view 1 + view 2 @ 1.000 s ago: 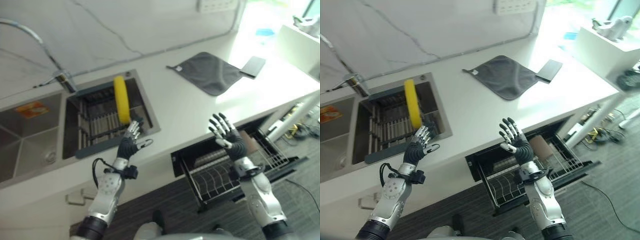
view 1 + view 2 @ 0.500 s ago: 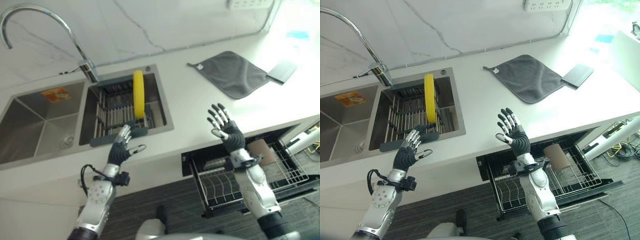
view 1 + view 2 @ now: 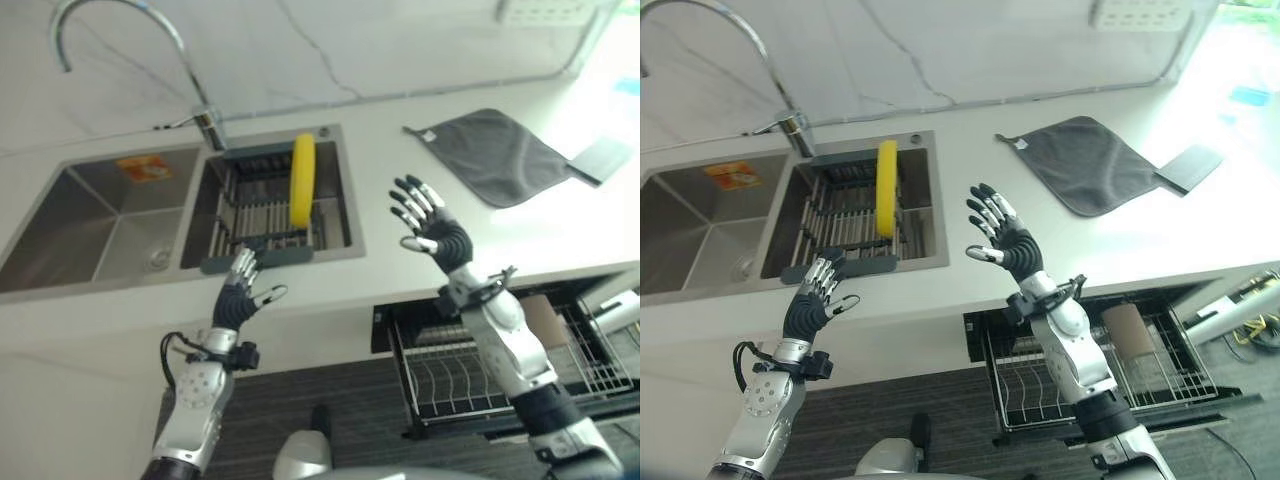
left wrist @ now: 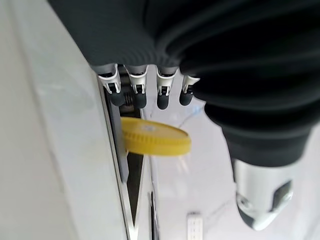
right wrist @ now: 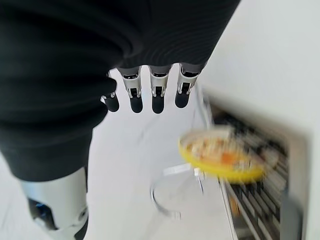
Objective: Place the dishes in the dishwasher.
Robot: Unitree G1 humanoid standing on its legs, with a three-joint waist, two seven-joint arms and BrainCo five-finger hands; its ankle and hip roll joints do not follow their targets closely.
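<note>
A yellow plate (image 3: 302, 180) stands on edge in the drying rack (image 3: 262, 214) inside the right basin of the sink (image 3: 110, 222). It also shows in the wrist views as a yellow plate (image 4: 155, 139) and a yellow plate (image 5: 220, 154). My left hand (image 3: 239, 297) hovers open over the counter's front edge, just short of the rack. My right hand (image 3: 430, 226) is raised open above the counter, to the right of the sink, empty. Below the counter the dishwasher's lower rack (image 3: 480, 365) is pulled out.
A curved tap (image 3: 196, 110) rises behind the sink. A grey cloth (image 3: 498, 154) and a dark flat object (image 3: 603, 158) lie on the counter at the right. A brown cup (image 3: 1128, 332) sits in the dishwasher rack.
The camera has swung left, so the sink sits more central. My right hand has moved left and up over the counter, nearer the sink. My left hand holds by the rack's front.
</note>
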